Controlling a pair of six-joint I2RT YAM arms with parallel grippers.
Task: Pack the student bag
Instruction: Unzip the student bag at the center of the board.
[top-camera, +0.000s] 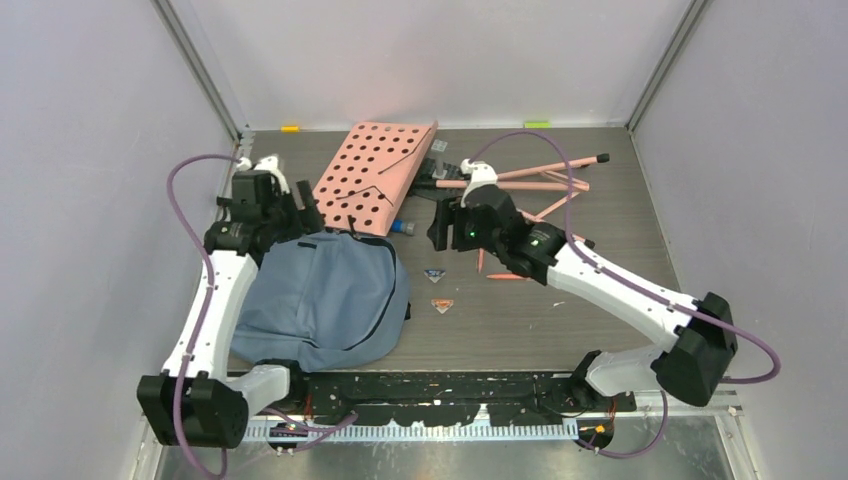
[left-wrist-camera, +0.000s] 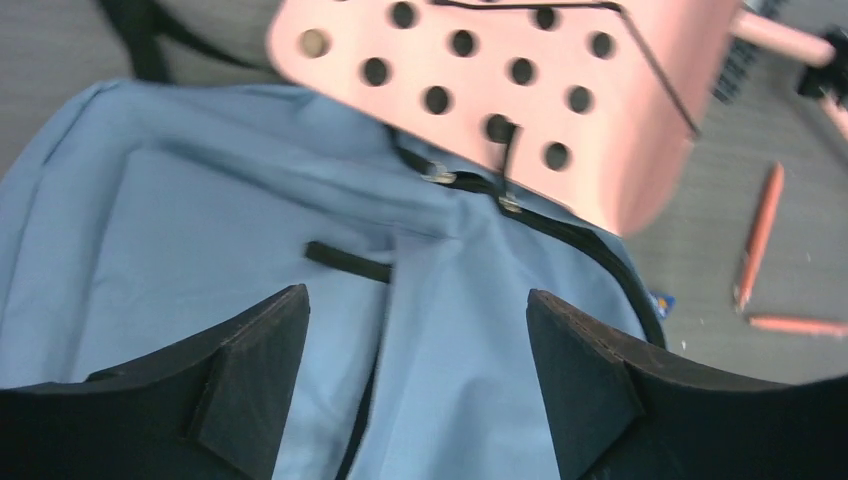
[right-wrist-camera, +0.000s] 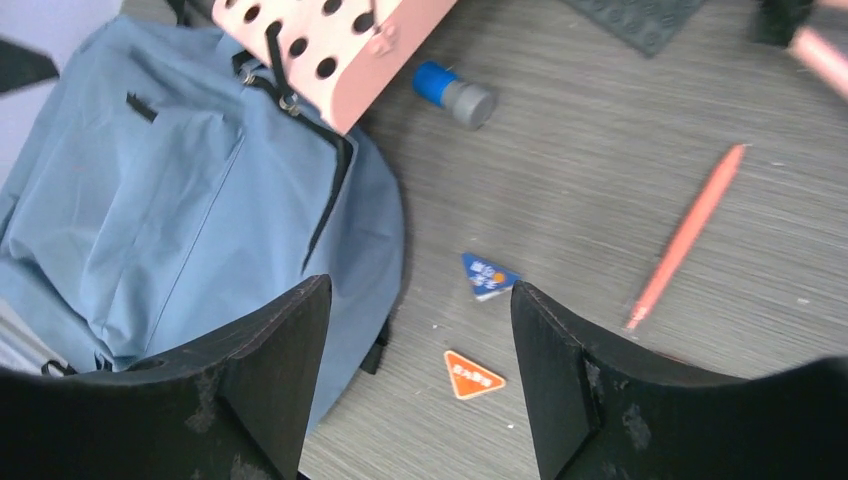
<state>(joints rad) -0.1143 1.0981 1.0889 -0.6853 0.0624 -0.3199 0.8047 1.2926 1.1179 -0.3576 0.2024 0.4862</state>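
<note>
Two claws, one bag: where does the student bag (top-camera: 320, 300) lie? (Desk)

Flat on the near left of the surface (top-camera: 560, 330), beside the left arm. Its far edge and black zipper trim sit under the near corner of a pink perforated board (top-camera: 375, 175), which overlaps the fabric. (Photographer)

How do the claws stand? (Desk)

Both are apart. The left claw (left-wrist-camera: 415, 310) hangs over the bag's upper part, fingers spread wide with nothing between them. The right claw (right-wrist-camera: 420, 300) is over the middle of the surface, just beside the bag's right edge, fingers also spread and gripping nothing. (Photographer)

What else lies around? (Desk)

A blue-capped grey cylinder (right-wrist-camera: 455, 95) lies near the board's corner. A blue triangle (right-wrist-camera: 488, 276) and an orange triangle (right-wrist-camera: 472, 375) lie under the right claw. An orange pen (right-wrist-camera: 685, 235) is to their right, and a pink tripod lies at the far right. (Photographer)
</note>
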